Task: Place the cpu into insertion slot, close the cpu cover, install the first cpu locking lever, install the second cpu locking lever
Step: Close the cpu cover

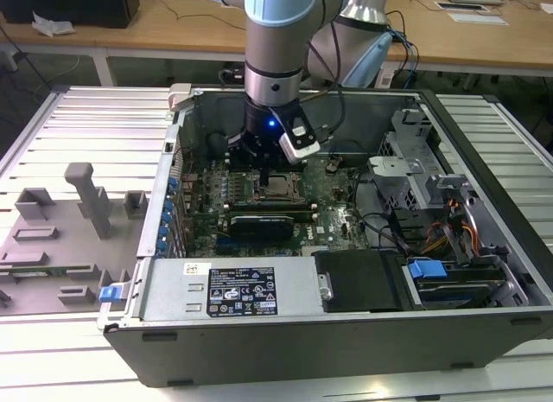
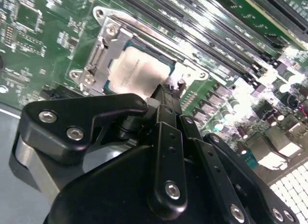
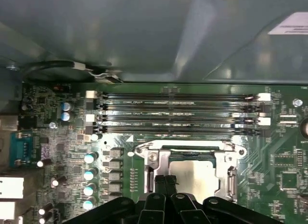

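The open computer case (image 1: 346, 341) lies on its side on a slatted metal table (image 1: 78, 125), taking up most of the table's middle. The pale blue and grey arm (image 1: 275, 47) reaches straight down into it from the case's far edge.

A green circuit board (image 1: 341, 213) covers the case floor under the arm. Long black memory slots (image 3: 178, 113) run side by side across it, and the socket (image 3: 192, 153) sits just beside them, near the board's middle.

The black gripper (image 3: 164, 181) hangs low over the socket. Its two fingers (image 2: 166, 101) are drawn together with no gap showing between them, and I can't make out anything pinched there. The tips are down at one corner of the socket, by the chip's edge. I can't tell whether they actually touch.

The silver cover plate (image 3: 225, 168) lies flat on the socket, framing its window. The chip (image 3: 195, 178) sits inside the socket, and its pale metal top shows through that window in both wrist views (image 2: 137, 70).
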`<action>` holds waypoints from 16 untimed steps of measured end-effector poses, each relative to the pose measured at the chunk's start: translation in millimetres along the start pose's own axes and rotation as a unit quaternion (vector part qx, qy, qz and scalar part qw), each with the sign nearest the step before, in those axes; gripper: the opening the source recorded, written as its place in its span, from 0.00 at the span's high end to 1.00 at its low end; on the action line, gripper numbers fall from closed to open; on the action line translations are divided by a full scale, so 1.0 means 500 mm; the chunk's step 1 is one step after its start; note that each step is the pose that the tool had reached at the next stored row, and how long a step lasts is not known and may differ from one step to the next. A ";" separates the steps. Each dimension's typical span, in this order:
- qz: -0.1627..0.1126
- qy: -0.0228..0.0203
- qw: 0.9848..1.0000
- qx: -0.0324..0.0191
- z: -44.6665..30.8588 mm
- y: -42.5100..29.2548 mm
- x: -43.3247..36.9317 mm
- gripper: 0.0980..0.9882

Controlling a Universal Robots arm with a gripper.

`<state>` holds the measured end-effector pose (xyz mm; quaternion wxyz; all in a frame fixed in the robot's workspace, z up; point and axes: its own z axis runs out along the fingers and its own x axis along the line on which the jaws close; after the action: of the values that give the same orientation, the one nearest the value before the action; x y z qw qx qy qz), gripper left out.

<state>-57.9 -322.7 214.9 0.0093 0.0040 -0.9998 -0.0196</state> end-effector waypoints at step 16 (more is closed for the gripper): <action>-0.001 0.001 1.000 0.000 -0.070 0.003 -0.028 0.99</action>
<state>-43.5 -322.7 249.7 0.0098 0.0054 -0.9997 -0.0196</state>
